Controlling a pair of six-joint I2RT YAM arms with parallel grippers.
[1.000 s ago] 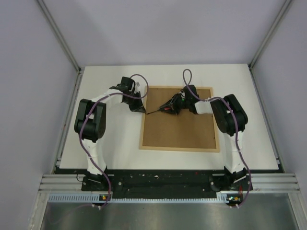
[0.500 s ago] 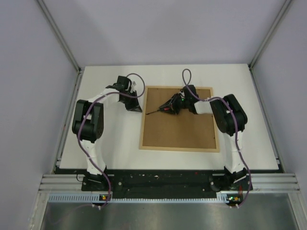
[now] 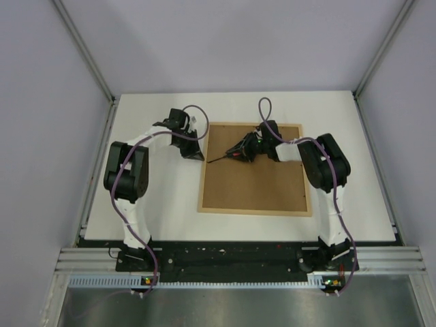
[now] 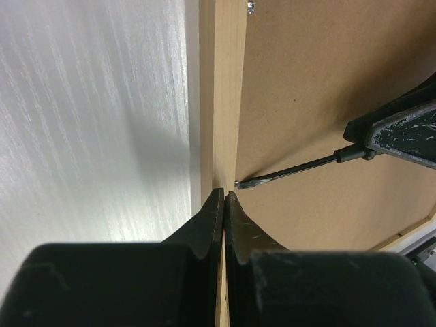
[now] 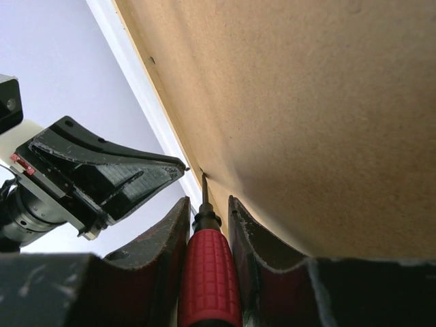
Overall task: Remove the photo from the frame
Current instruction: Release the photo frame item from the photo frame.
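Note:
The frame (image 3: 255,212) lies face down on the table, its pale wood rim around a plain brown backing board (image 3: 259,184). The photo is hidden under the board. My right gripper (image 3: 238,154) is shut on a red-handled screwdriver (image 5: 210,272). Its thin blade (image 4: 293,170) reaches across the board to the inner edge of the left rim (image 4: 221,102). My left gripper (image 3: 198,157) is shut and empty, with its tips (image 4: 223,194) over the left rim just short of the blade's tip. It also shows in the right wrist view (image 5: 102,177).
The white table (image 3: 163,197) has grey enclosure walls on three sides. A small metal clip (image 4: 251,7) sits at the board's left edge further along the rim. Both arm bases stand at the near edge.
My left gripper drew back to the left from the frame's rim, then came slightly back toward it. The right gripper and screwdriver have barely moved.

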